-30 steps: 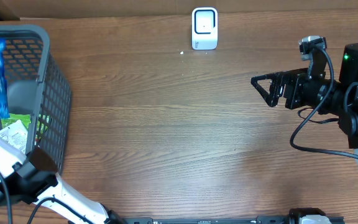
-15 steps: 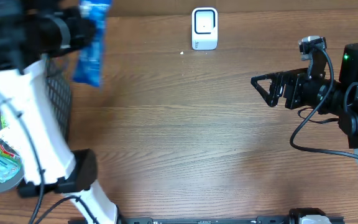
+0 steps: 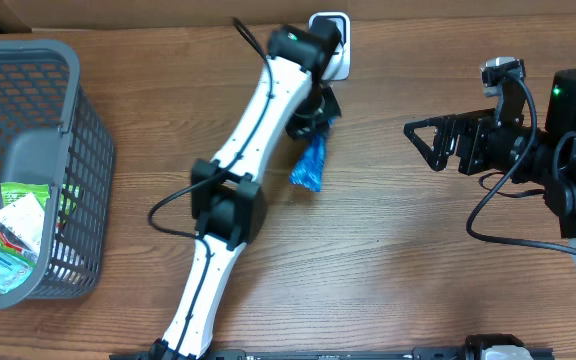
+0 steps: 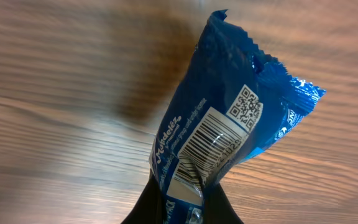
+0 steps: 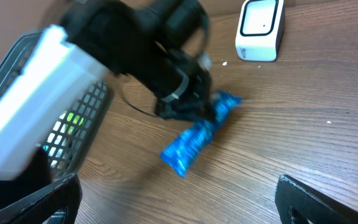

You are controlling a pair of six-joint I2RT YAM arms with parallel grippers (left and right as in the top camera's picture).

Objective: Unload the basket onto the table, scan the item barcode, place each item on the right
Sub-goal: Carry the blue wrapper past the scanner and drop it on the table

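Packet [image 4: 229,130] sticks out past tips of L pincer [image 4: 178,205], which is clamped shut on its end. Barcode [image 4: 207,146] faces back twd wrist. Scanner [image 5: 260,28] just behind pincer: I'd turn wrist so barcode faces it, keeping it flat & steady. R pincer [image 3: 420,148] wide open, empty.

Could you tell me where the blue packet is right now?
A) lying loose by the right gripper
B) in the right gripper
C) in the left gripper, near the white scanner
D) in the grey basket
C: the left gripper is shut on the blue packet, close to the white scanner.
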